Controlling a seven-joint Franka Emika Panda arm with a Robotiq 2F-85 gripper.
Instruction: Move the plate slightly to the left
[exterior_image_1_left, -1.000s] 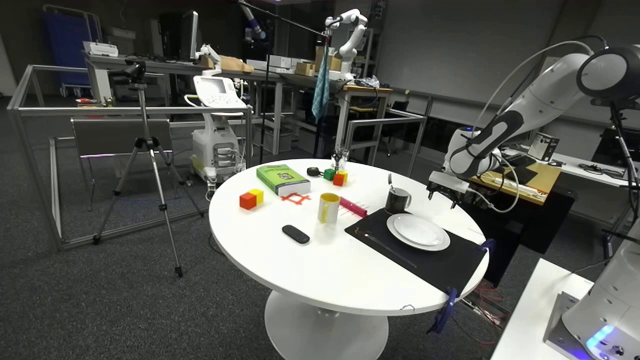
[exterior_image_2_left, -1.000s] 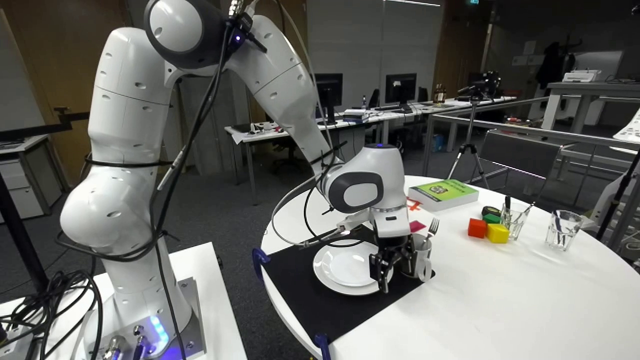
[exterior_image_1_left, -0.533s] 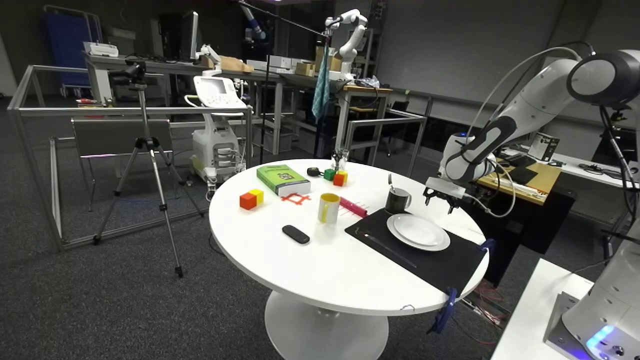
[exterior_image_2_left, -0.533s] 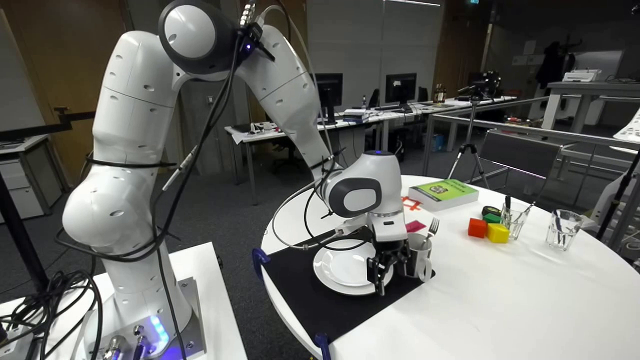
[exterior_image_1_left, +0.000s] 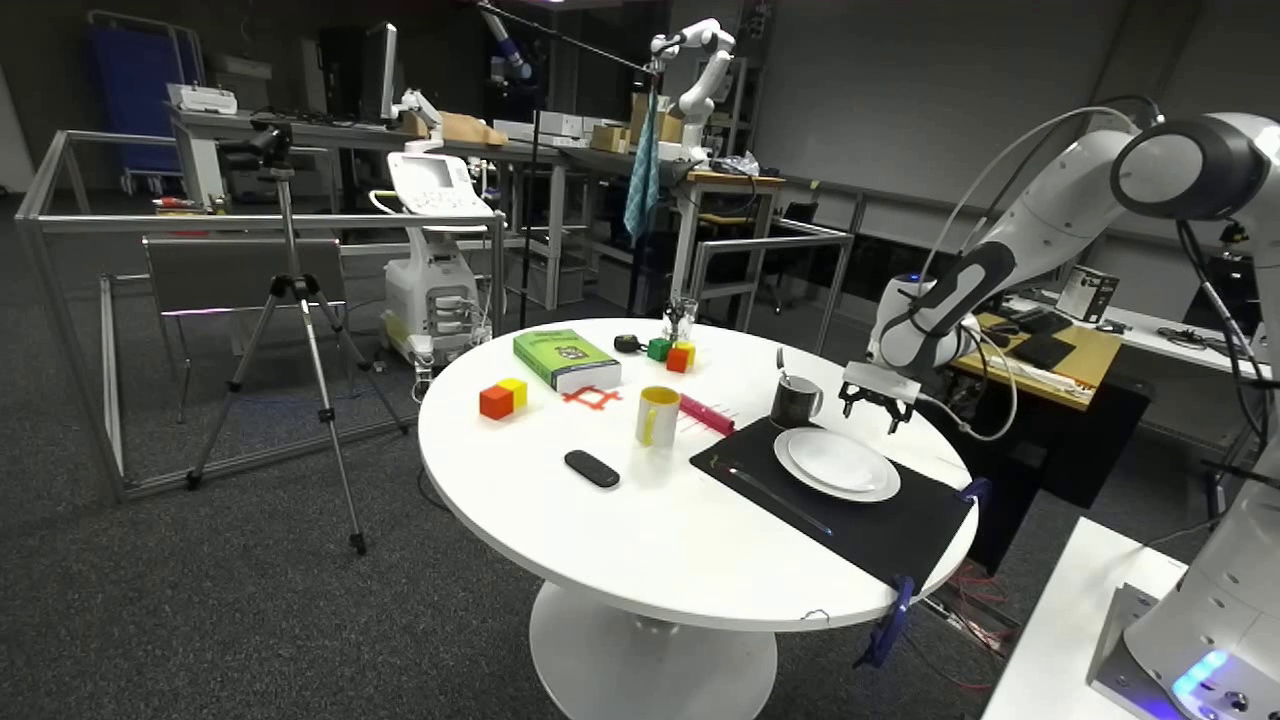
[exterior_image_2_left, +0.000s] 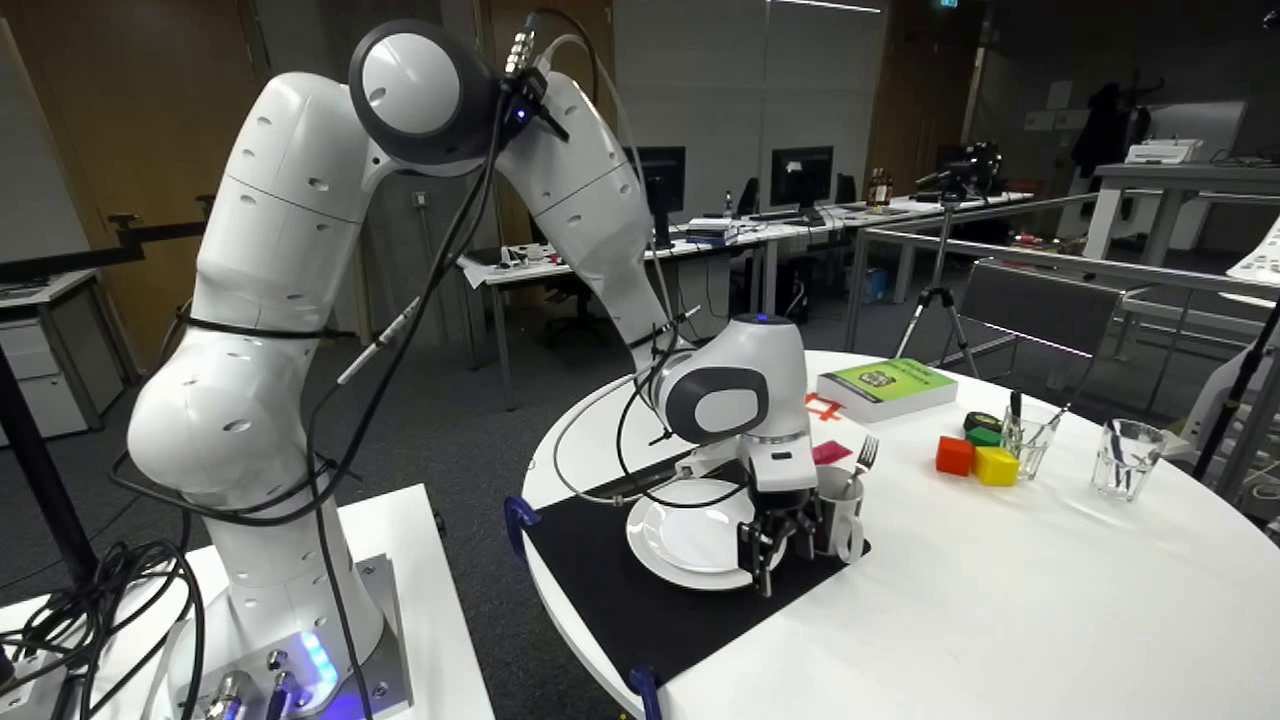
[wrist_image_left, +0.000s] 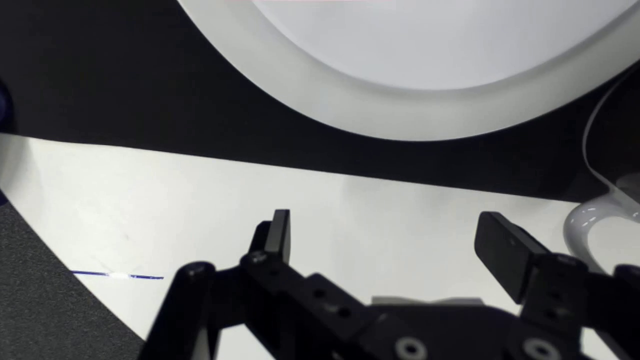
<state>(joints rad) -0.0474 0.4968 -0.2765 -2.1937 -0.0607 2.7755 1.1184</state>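
Note:
The plate is round and white with a shallow rim. It lies flat on the black mat in both exterior views (exterior_image_1_left: 840, 462) (exterior_image_2_left: 690, 535). In the wrist view, part of the plate (wrist_image_left: 410, 112) shows at the top; the rest is cut off. My gripper is open and empty, its fingers wide apart, in the wrist view (wrist_image_left: 385, 222). In both exterior views the gripper (exterior_image_1_left: 870, 415) (exterior_image_2_left: 785, 562) hangs beside the plate, near the mug. In the wrist view its fingers are over white table beyond the mat edge, apart from the plate.
A dark mug (exterior_image_1_left: 795, 402) with a fork stands close to the plate and gripper; its handle (wrist_image_left: 580, 225) shows in the wrist view. The black mat (exterior_image_2_left: 620, 600) is clamped with blue clamps (exterior_image_2_left: 645, 690). A yellow-and-white mug (exterior_image_1_left: 657, 418) and a green book (exterior_image_1_left: 565, 358) stand farther off.
My gripper has moved left and slightly down in an exterior view, and the arm's elbow has lowered. The gripper stays open. The plate has not moved.

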